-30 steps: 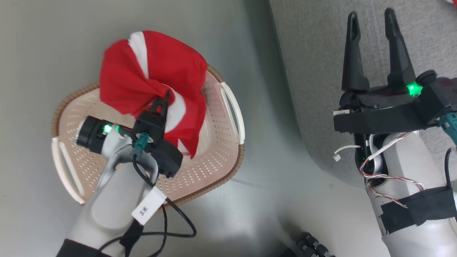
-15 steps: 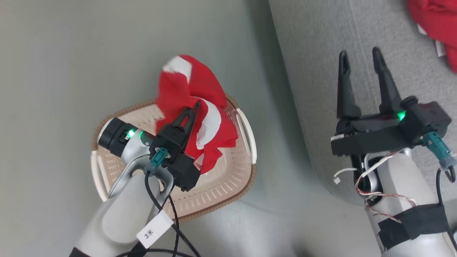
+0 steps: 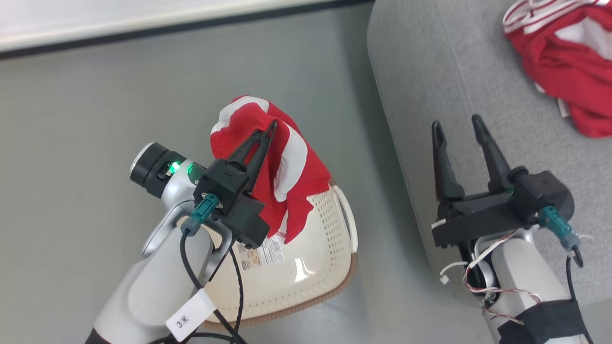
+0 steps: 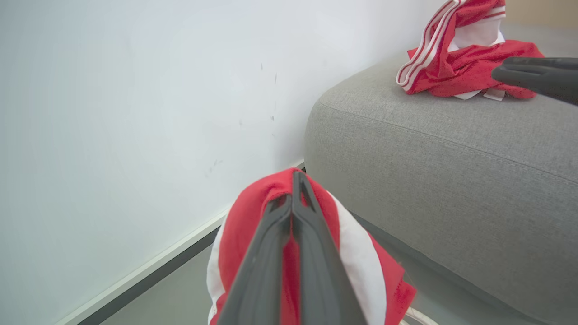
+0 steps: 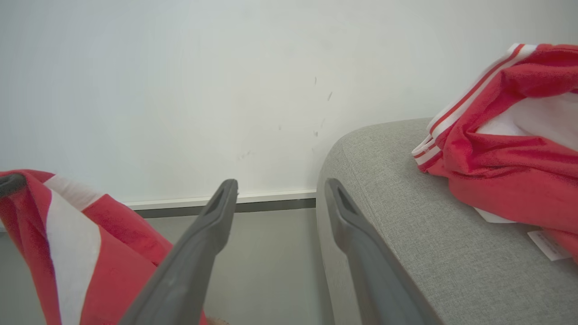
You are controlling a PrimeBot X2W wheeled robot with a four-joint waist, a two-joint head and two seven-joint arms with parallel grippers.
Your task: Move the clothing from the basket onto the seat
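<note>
My left gripper (image 3: 272,125) is shut on a red garment with broad white stripes (image 3: 282,177), which hangs lifted above the cream perforated basket (image 3: 330,248). In the left wrist view the same clothing (image 4: 356,262) drapes over my shut left gripper (image 4: 295,174). A second red and white garment (image 3: 564,71) lies on the grey seat (image 3: 430,86) at the upper right. My right gripper (image 3: 456,125) stands open above the seat's near edge, nothing between its fingers. The right wrist view shows my right gripper (image 5: 280,185) open, the seat (image 5: 406,234) and the lying garment (image 5: 510,171).
The basket stands on a grey floor (image 3: 86,124), left of the seat. A white wall with a dark skirting strip (image 3: 143,33) runs along the far side. A paper label (image 3: 260,255) lies on the basket's bottom. Cables hang from both forearms.
My left gripper has lifted the red garment up out of the basket. The head camera has tilted, bringing the wall and the garment on the seat into view.
</note>
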